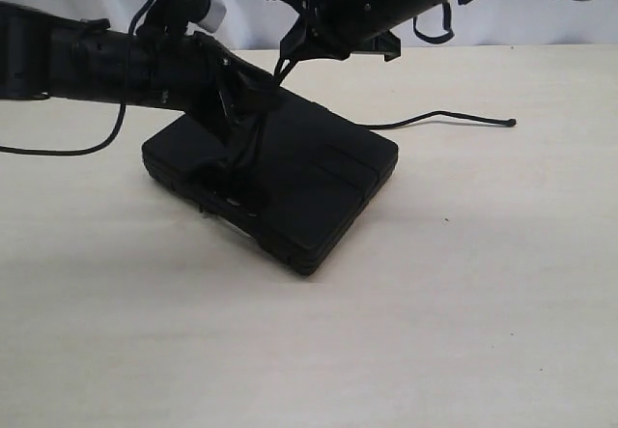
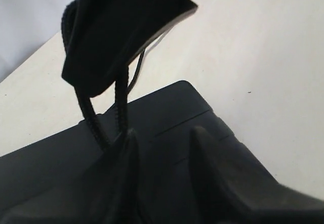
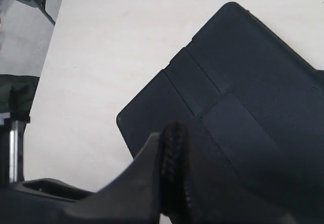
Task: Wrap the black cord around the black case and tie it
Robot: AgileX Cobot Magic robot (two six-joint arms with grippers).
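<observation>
Fingers point(image 3: 134, 188) of my right gripper point(image 3: 171, 133) pinch the black cord point(image 3: 174, 158) above the black case point(image 1: 319, 186), which lies flat toward the tabletop's point(image 1: 483, 302) far edge. My left gripper point(image 2: 163, 133) stands parted beside two cord strands, holding nothing I can see. I judge the wrap is underway; next, the left must catch a strand for tying.
</observation>
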